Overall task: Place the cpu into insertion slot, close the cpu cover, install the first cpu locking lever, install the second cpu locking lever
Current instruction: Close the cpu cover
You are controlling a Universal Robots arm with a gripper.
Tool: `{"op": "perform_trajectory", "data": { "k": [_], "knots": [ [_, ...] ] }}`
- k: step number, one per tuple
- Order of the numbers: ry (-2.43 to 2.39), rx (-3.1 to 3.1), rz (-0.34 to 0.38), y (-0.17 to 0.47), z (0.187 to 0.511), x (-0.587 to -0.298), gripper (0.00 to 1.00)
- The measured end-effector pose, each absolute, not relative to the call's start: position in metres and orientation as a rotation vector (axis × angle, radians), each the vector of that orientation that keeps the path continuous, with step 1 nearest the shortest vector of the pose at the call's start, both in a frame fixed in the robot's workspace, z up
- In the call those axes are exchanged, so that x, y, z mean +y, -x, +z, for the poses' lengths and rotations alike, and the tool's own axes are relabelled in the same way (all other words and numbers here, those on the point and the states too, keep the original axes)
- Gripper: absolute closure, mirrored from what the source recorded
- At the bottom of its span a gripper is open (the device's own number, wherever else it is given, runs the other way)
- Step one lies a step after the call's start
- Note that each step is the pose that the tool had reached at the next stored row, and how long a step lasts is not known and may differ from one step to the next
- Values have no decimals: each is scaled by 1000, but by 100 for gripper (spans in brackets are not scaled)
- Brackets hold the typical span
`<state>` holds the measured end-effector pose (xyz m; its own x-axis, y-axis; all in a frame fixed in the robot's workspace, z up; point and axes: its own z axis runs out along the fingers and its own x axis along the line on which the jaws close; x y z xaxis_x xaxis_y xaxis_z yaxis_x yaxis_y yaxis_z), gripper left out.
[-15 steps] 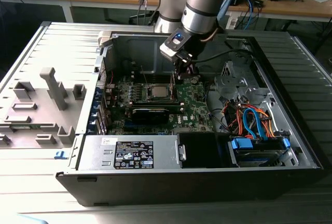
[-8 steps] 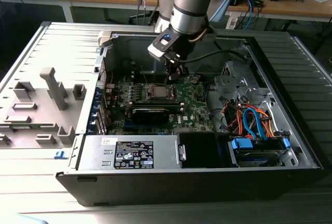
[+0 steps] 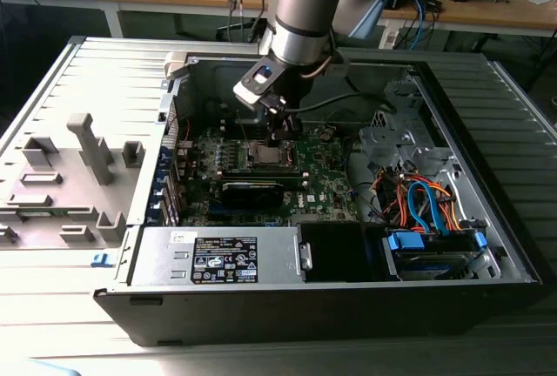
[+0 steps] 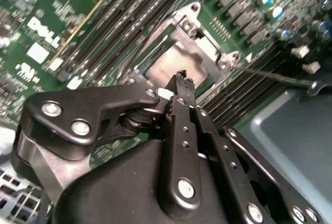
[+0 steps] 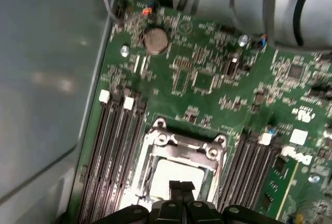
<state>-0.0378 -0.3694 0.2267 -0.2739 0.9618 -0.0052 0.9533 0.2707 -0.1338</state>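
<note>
**Open computer case with the arm working at the processor socket.** We are looking into an open computer case [image 3: 348, 311], where the arm [image 3: 305, 10] is reaching down over the motherboard [image 3: 326, 176]. The end effector [image 5: 181, 186] is holding its two fingers narrowly together, gripping nothing that we can see. Its tips are poised just over the insertion slot [image 3: 264, 155], which is sitting near the middle of the motherboard between two banks of memory slots [image 5: 116, 146]. The cpu cover [image 5: 184, 147] is lying over the slot. The cpu [image 5: 174, 175] is showing through its window as a pale square, so we are judging the chip seated and the cover down, or nearly so. A thin dark rod [image 4: 275, 77], probably a locking lever, is jutting from one corner of the cover out across the memory slots.

To do this step well, we are advising that the closed tips bear on the metal frame rather than on the chip. They should be pressing straight down and evenly, so that the cover is settling flat without shifting the cpu.

In both wrist views the end effector's own body is masking the side of the slot nearest it. We therefore cannot tell whether the tips are touching the cover or the cpu, whether the cover is fully flat, or how any lever on that side is standing.
</note>
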Motion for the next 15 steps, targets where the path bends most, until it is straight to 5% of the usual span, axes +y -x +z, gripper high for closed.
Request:
{"op": "perform_trajectory", "data": {
  "k": [15],
  "knots": [
    [1845, -2442, 168, 54, 207, -369, 89]
  ]
}}
